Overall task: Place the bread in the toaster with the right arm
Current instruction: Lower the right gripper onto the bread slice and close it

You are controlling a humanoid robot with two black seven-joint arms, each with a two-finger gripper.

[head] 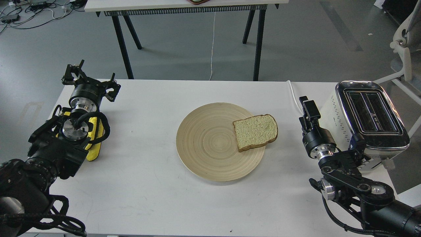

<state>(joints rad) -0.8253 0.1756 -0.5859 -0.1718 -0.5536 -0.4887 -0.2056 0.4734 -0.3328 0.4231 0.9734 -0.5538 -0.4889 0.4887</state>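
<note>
The bread (256,131) lies flat on the right side of a round wooden plate (207,144), its crust reaching just over the rim. The toaster (372,116) stands at the table's right edge, both slots empty. My right gripper (309,110) is low over the table between the plate and the toaster, to the right of the bread and apart from it. It is seen edge-on, so its fingers cannot be told apart, and nothing shows in it. My left gripper (89,78) is at the table's far left, fingers spread and empty.
A yellow cloth (94,133) lies under my left arm. A white cable (295,98) runs from the toaster off the back edge. A black-legged table (184,5) stands behind. A white chair (406,49) is at the far right.
</note>
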